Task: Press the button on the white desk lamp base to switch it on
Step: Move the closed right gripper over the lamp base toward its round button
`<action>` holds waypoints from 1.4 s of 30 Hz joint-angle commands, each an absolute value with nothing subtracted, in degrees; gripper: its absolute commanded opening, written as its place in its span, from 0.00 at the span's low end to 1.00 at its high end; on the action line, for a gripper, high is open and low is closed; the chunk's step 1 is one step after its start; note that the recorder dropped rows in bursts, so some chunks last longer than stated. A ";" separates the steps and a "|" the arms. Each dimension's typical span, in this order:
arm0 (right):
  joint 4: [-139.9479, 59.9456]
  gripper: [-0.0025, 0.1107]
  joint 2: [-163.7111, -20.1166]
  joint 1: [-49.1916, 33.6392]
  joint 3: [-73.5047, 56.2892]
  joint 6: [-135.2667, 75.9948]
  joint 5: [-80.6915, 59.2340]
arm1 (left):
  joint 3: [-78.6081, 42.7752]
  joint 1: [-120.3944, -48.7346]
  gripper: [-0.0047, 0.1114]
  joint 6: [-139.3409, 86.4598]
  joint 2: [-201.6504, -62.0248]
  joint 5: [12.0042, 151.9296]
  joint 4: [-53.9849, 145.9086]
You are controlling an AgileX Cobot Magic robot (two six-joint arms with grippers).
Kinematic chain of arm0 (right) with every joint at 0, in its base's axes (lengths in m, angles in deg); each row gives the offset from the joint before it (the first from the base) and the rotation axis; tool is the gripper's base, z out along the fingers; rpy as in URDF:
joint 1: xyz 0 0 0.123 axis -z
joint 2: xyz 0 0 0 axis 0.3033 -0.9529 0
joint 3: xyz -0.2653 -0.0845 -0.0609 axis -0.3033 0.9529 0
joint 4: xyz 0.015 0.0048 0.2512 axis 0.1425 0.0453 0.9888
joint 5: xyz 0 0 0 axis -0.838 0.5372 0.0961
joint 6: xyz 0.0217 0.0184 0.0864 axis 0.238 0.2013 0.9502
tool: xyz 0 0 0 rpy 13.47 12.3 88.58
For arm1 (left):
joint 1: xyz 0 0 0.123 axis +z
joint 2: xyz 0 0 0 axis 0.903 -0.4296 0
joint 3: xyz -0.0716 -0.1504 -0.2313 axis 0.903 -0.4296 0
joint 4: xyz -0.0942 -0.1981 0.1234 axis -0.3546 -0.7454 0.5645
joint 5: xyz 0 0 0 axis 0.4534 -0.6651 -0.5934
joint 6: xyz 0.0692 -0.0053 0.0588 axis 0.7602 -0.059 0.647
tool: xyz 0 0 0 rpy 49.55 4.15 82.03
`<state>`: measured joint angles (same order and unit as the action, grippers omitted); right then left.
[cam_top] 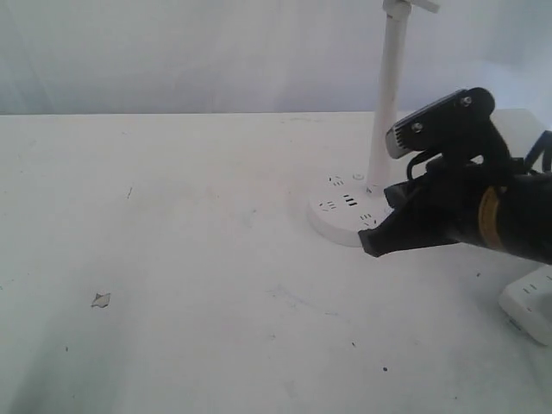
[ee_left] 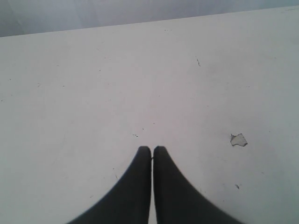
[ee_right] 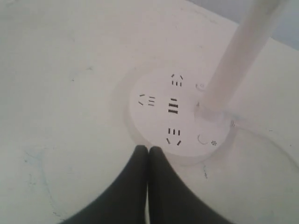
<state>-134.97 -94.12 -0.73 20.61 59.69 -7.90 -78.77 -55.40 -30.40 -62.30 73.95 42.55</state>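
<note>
The white desk lamp base (cam_top: 338,210) is a round flat disc with socket holes and dark slots, and its white pole (cam_top: 388,95) rises at the back. In the right wrist view the base (ee_right: 159,112) lies just beyond my shut right gripper (ee_right: 148,148), whose tips sit over its near rim. A small round button mark (ee_right: 203,139) shows on the disc near the pole (ee_right: 243,51). From the exterior view the right gripper (cam_top: 369,243) hovers at the base's front right edge. My left gripper (ee_left: 152,148) is shut, empty, over bare table.
A rectangular white power strip (cam_top: 530,304) lies at the right edge, below the right arm. A small chip mark (cam_top: 101,300) (ee_left: 238,139) dots the white table (cam_top: 190,259). A cable (ee_right: 275,149) curves away from the lamp base.
</note>
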 commanded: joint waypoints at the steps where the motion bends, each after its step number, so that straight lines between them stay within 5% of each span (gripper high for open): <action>1: -134.62 0.02 -100.92 -1.25 17.74 60.27 -3.11 | -78.61 -55.38 0.05 -30.52 -62.02 74.31 42.12; 29: -135.75 0.02 -111.68 -1.03 12.03 61.34 9.98 | -78.61 -55.38 0.05 -30.52 -62.02 74.31 42.12; 42: -131.29 0.02 -119.33 4.00 6.73 66.88 0.47 | -78.61 -55.38 0.05 -30.52 -62.02 74.31 42.12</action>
<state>-133.23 -117.48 2.98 6.94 66.05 1.96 -78.77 -55.40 -30.40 -62.30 73.95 42.55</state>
